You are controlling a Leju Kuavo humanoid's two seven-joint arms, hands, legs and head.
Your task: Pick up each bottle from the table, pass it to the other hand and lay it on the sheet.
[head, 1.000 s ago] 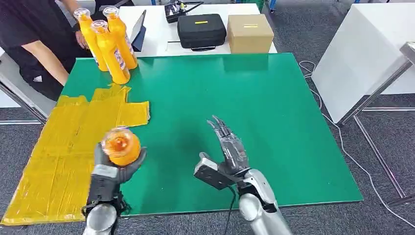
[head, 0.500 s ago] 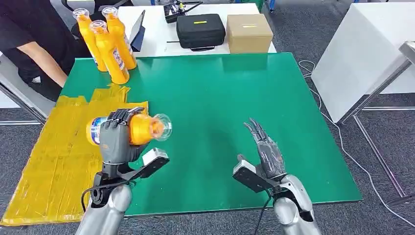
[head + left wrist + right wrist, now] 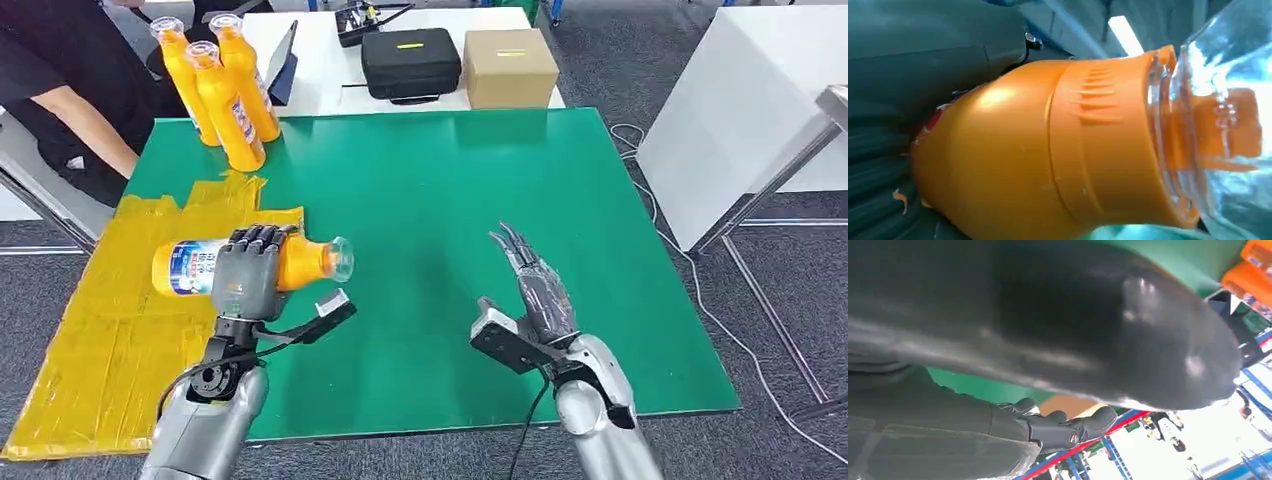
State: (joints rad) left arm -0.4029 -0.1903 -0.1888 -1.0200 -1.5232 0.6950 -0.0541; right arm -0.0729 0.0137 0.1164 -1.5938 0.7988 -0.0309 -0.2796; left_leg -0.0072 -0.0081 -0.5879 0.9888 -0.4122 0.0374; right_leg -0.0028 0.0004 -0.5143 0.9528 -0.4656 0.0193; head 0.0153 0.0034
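My left hand (image 3: 245, 275) grips an orange bottle (image 3: 190, 267) lying sideways, its clear cap toward the table's middle and its labelled base over the yellow sheet (image 3: 120, 330). In the left wrist view the bottle's orange shoulder (image 3: 1048, 155) and clear cap loom close, with the hand (image 3: 908, 75) wrapped around the body. My right hand (image 3: 537, 295) hovers over the green table (image 3: 500, 200) with fingers straight and apart, holding nothing; the right wrist view has its dark thumb (image 3: 1058, 335) up close. Three more orange bottles (image 3: 228, 95) stand upright at the table's far left corner.
A person in black (image 3: 60, 90) stands by the far left corner. Behind the green table, a white table carries a black case (image 3: 411, 62), a cardboard box (image 3: 510, 67) and a tablet (image 3: 283, 62). Another white table (image 3: 750, 110) stands to the right.
My left hand has turned the bottle from cap-up to lying sideways and carried it forward over the sheet's edge. My right hand drew back to the right, away from the bottle.
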